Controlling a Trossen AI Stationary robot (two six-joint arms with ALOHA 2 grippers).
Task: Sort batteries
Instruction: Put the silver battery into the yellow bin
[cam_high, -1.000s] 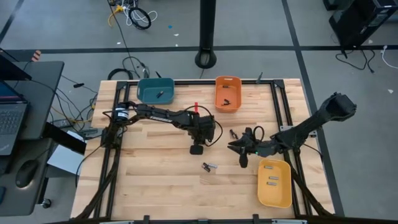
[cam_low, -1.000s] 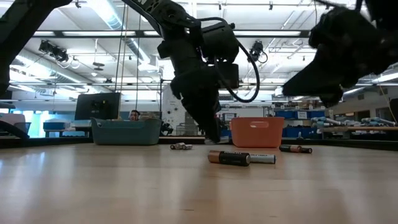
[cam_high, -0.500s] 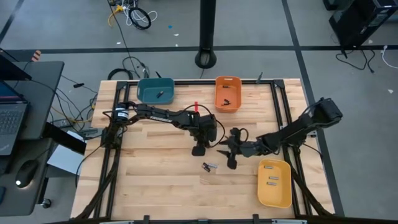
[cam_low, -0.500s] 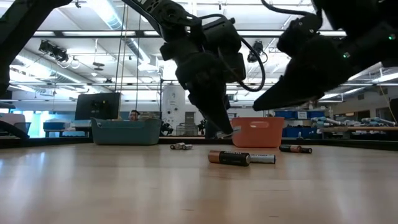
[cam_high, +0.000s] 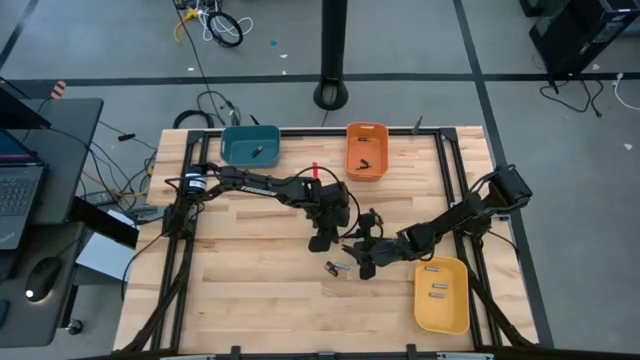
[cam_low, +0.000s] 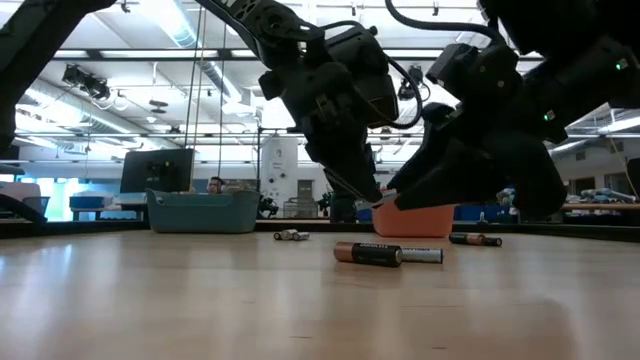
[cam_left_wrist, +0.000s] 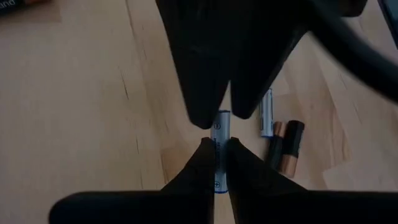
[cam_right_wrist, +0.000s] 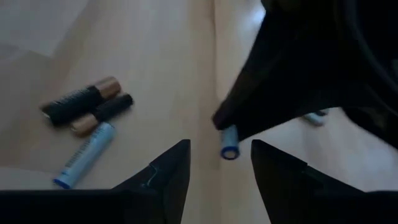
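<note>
- L gripper (cam_left_wrist: 216, 163), above table centre: jaws closed on a slim silver-blue cylindrical battery (cam_left_wrist: 219, 134), held clear of the light wooden tabletop (cam_high: 250, 290).
- R gripper (cam_right_wrist: 214, 163): jaws spread, empty, just beside the held battery's free end (cam_right_wrist: 229, 144); a handover is judged to be in progress.
- Risk: battery dropped if L releases before R closes.
- Risk: finger collision, as grippers are v. close.
- Loose batteries (cam_high: 336, 268) lie below; a dropped cell could roll among them.
</note>
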